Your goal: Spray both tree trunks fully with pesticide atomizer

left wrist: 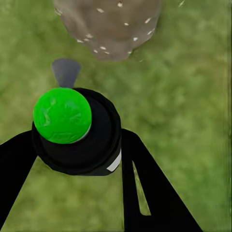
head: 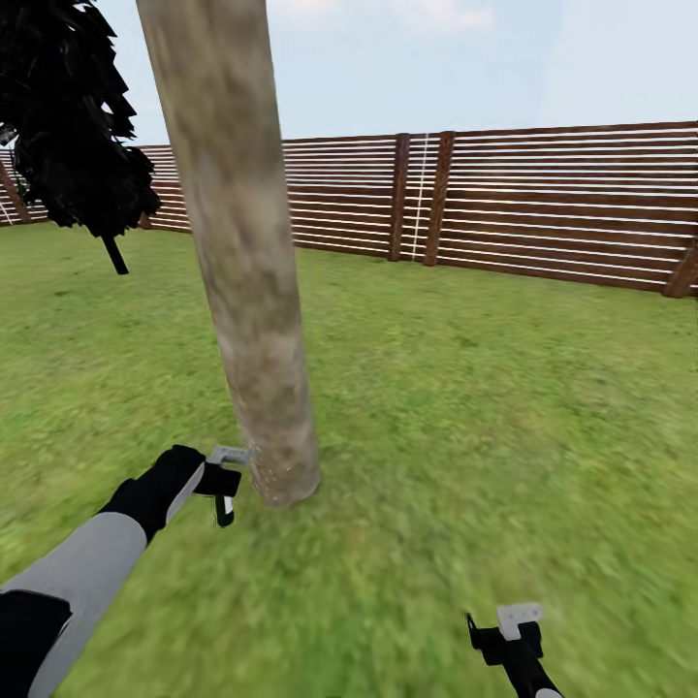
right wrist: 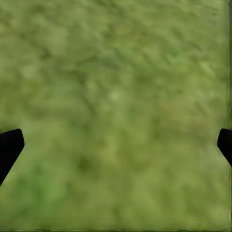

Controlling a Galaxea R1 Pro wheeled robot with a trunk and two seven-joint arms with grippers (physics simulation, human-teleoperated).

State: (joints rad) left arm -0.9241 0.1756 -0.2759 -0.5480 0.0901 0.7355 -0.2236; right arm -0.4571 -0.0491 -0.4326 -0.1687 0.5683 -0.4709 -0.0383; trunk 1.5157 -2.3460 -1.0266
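Your left tool (head: 229,482) sits just left of the tree trunk (head: 247,291) at its foot, with the sprayer (left wrist: 77,130) between its fingers. Your right tool (head: 504,630) hangs over grass (head: 485,417), well right of the trunk. The fence (head: 543,208) runs behind; a cypress (head: 73,126) stands far left.

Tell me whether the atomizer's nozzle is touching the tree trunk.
Apart. The left wrist view shows a strip of grass between the grey nozzle of the atomizer, held in the left hand, and the tree trunk.
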